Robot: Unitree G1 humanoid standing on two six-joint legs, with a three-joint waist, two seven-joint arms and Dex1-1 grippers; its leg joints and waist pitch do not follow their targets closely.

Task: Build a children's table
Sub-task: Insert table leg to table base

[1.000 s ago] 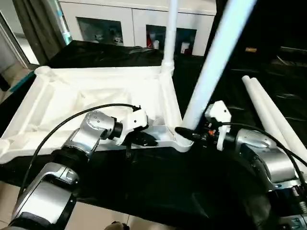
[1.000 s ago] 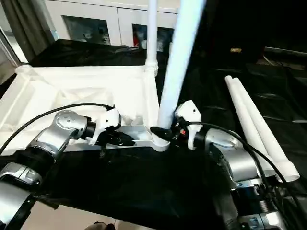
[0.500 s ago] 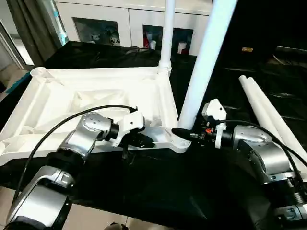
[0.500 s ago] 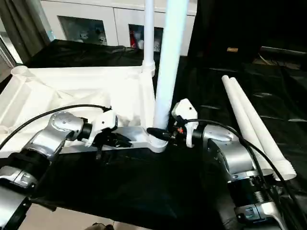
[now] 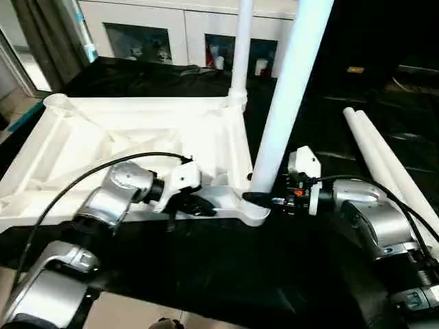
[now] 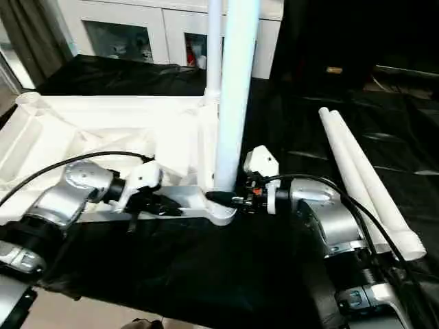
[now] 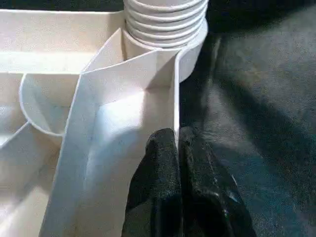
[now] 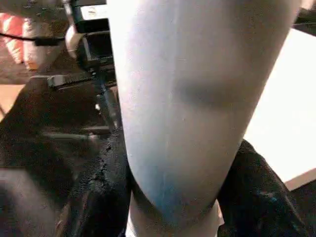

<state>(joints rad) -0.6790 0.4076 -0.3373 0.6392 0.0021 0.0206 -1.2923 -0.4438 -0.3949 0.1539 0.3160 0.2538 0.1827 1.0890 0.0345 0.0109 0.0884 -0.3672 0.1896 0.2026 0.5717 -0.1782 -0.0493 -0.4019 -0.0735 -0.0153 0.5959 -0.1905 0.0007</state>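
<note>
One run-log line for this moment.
left gripper: shut on tabletop rim | right gripper: holding leg in near corner socket | far leg: seated | two legs: loose

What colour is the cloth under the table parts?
Black cloth, best seen in the left eye view.

Indoor room, reads as a lab or demo space made up like a home. Work surface is draped in black cloth with creases in it (looks like a temporary cover). Behind it a white cabinet with glass-fronted doors, small items on its shelves too small to identify. Dark grey curtain at far left beside a bright window edge. Pale tiled floor at left.
</note>
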